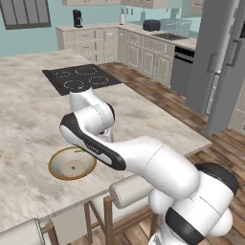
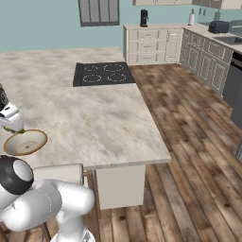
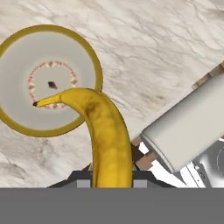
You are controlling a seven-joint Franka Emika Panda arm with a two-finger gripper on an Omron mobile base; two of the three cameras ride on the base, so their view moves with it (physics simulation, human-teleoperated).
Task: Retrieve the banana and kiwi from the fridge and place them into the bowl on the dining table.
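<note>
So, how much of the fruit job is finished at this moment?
Done: the banana is out of the fridge, held by the end effector. In hand: it hangs over the bowl on the table, not yet released. The bowl holds no fruit. Left: drop the banana, then fetch the kiwi.
</note>
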